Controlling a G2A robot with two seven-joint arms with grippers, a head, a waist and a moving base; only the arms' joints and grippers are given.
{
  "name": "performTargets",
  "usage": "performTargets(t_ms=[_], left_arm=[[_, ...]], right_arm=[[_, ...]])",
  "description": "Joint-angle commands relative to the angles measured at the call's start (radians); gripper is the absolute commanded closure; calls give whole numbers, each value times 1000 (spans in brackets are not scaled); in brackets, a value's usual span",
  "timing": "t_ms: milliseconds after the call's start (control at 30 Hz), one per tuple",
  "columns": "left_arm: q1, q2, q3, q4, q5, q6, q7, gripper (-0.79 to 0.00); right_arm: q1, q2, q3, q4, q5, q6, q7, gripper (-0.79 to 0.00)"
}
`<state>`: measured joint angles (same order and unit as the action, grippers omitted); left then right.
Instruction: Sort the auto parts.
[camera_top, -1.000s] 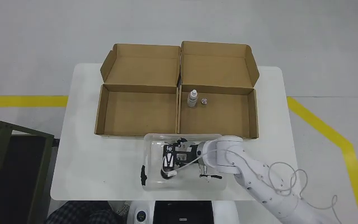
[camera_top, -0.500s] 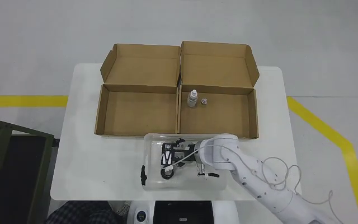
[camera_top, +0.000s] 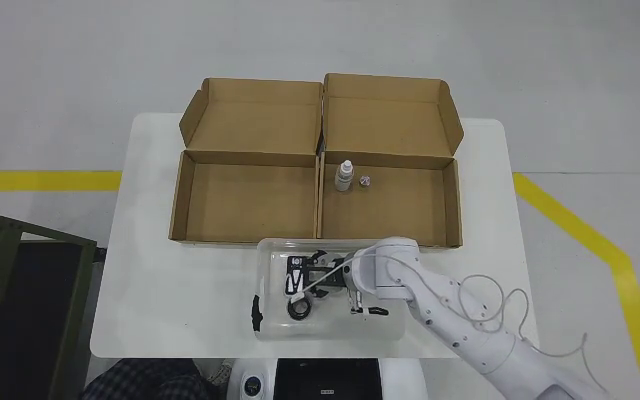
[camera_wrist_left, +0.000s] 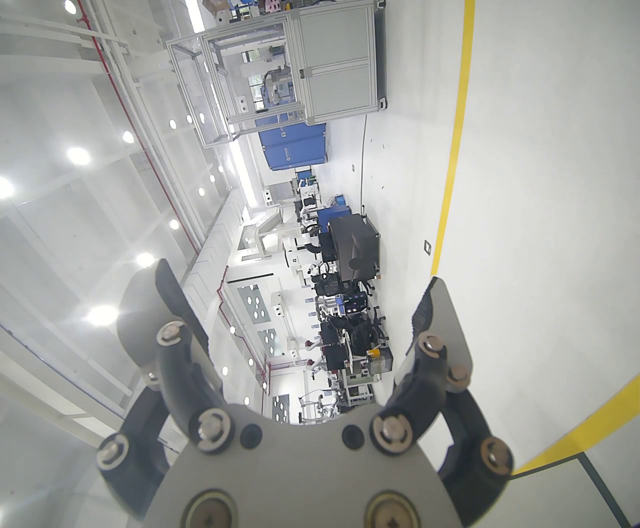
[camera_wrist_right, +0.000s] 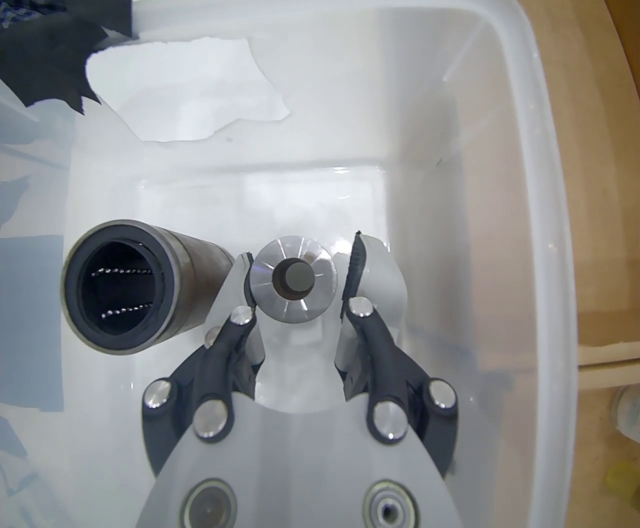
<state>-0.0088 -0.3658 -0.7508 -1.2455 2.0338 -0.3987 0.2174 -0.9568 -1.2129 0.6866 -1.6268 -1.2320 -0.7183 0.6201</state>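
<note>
While the right arm bends in from the table's near right side, the right gripper (camera_wrist_right: 299, 276) sits low inside the clear bin (camera_wrist_right: 520, 200). Its jaws are spread around one round silver part (camera_wrist_right: 292, 300), one pad touching it and the other just apart. One cylindrical bearing (camera_wrist_right: 125, 290) lies just beside it. The left gripper (camera_wrist_left: 300, 280) hangs released and empty, pointing off into the hall. Beyond the bin stand two boxes: the left cardboard box (camera_top: 245, 205) and the right cardboard box (camera_top: 400, 212), which holds one white bottle (camera_top: 344, 177)

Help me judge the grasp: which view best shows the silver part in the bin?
Right wrist view: the silver part sits face-on between the fingers of the right gripper, beside a cylinder. In the top view it is too small to tell inside the clear bin; the left wrist view faces the room.
</note>
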Motion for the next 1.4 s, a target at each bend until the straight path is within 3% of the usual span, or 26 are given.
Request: performTargets(t_ms=[0, 33, 467, 1367], left_arm=[[0, 0, 0, 0, 0, 0, 0, -785], [0, 0, 0, 0, 0, 0, 0, -785], [0, 0, 0, 0, 0, 0, 0, -785], [0, 0, 0, 0, 0, 0, 0, -785]], right_arm=[[3, -1, -3, 7, -9, -6, -5, -126], [3, -1, -4, 10, -11, -8, -8, 0], [-20, 11, 43, -69, 27, -44, -21, 0], [-90, 74, 323, -286, 240, -161, -168, 0]])
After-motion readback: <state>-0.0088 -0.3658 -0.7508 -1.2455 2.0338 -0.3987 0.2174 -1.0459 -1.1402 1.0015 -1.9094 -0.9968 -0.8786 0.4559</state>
